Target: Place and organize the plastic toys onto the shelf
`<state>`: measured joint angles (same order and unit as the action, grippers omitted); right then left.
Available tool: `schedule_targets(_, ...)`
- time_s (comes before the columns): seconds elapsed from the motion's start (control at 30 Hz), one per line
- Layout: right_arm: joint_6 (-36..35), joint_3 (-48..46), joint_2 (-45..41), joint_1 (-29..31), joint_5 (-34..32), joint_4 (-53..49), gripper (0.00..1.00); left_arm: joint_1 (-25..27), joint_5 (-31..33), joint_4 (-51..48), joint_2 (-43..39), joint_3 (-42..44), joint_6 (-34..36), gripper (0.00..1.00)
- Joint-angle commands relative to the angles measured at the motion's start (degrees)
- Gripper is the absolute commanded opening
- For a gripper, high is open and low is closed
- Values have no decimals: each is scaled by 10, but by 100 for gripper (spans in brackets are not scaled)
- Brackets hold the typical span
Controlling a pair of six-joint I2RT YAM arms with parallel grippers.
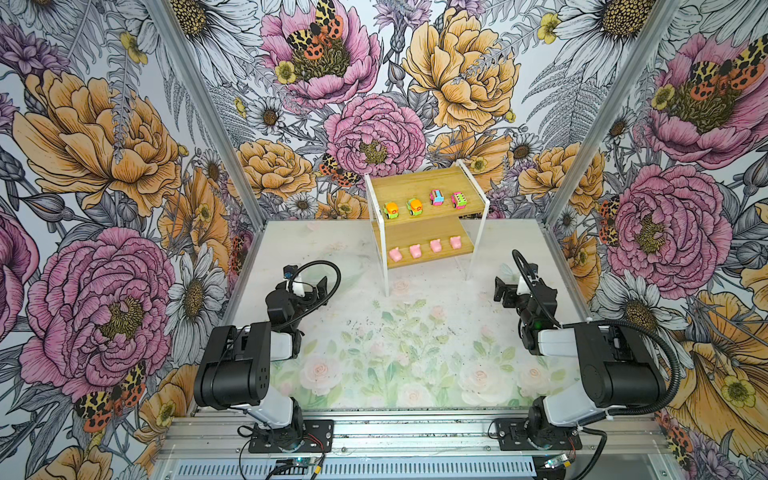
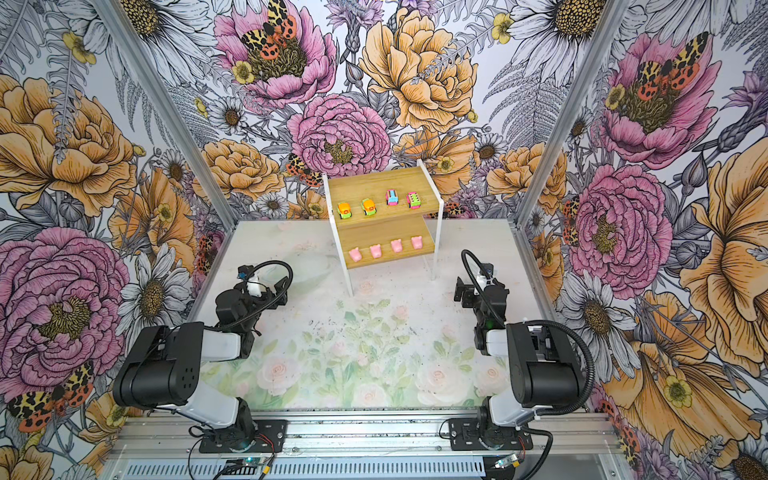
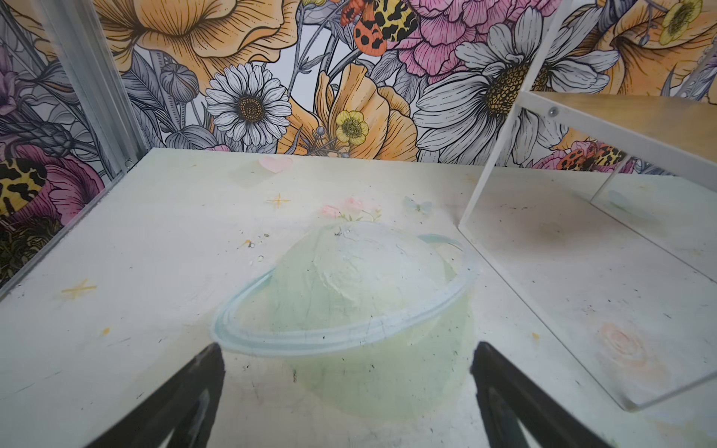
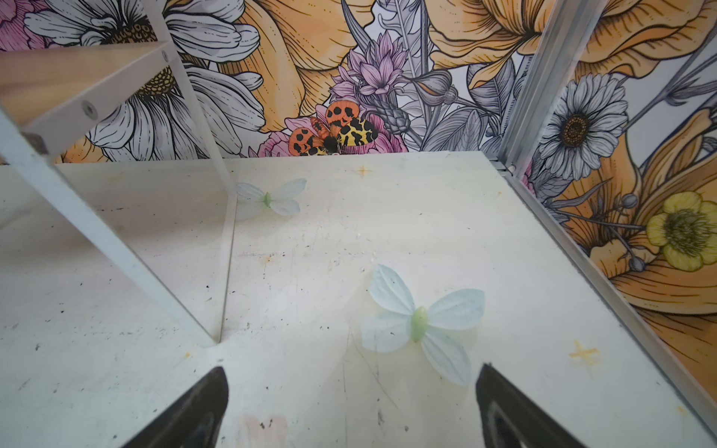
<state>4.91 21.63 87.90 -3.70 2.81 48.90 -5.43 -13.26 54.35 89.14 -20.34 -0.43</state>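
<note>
Plainly, the plastic toys (image 1: 436, 197) all sit on the shelf (image 1: 419, 183): four cars (image 1: 414, 206) in a row on the upper board, four pigs (image 1: 415, 250) along the lower. They look light, hard and slick, so a pinch across a car's sides above the wheels should hold best. The left claw (image 3: 347, 357) and right claw (image 4: 351, 378) hang over the counter (image 1: 415, 324), jaws apart and empty.

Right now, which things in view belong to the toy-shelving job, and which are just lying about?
Job: shelf; four pink pigs, lower tier; two orange-and-green cars and two pink cars, upper tier.
Lying about: nothing loose seen; only pictures printed on the surface, butterfly and ringed planet.
</note>
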Motion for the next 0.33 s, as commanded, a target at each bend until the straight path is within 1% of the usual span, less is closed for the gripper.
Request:
schedule_targets(0.0, 3, 7, 2, 2, -12, 9, 100, -2, -4, 22, 3, -5, 9, 99)
schedule_targets(0.3, 1, 8, 1, 5, -16, 8, 100, -2, -4, 22, 3, -5, 9, 99)
